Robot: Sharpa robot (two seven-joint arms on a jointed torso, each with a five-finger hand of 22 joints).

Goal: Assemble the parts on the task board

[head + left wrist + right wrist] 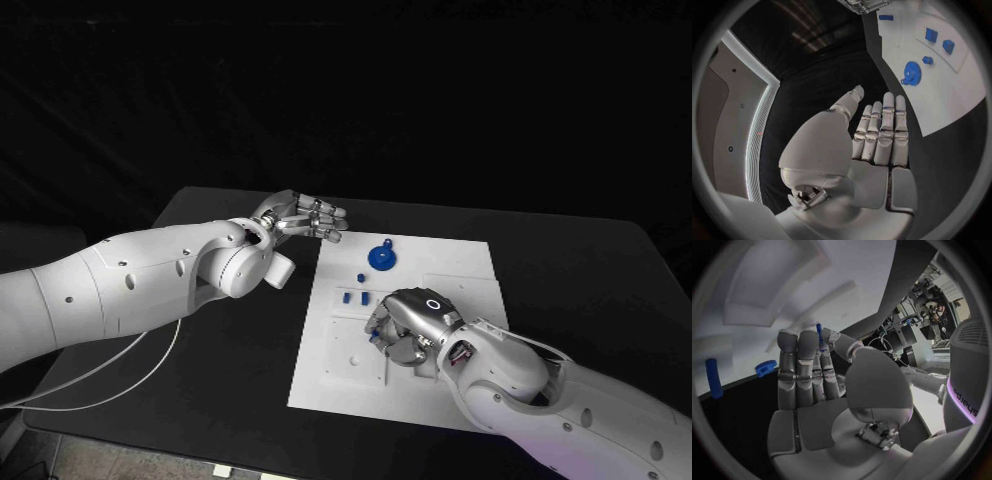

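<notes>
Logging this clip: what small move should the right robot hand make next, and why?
Probably lower the small blue part pinched in the right robot hand into a recess of the task board beneath it: the hand already hovers over the board, while the left robot hand waits empty beside it.

- The task board (433,262) is a matt white plate, smooth like plastic, on the matt black table (577,270).
- On the board, the blue gear (381,258) and the small blue parts (351,297) nearer the robot look like smooth plastic.
- Left hand (299,217) and right hand (408,325): silvery, metallic sheen.
- The arm shells behind the hands are glossy white plastic.
</notes>
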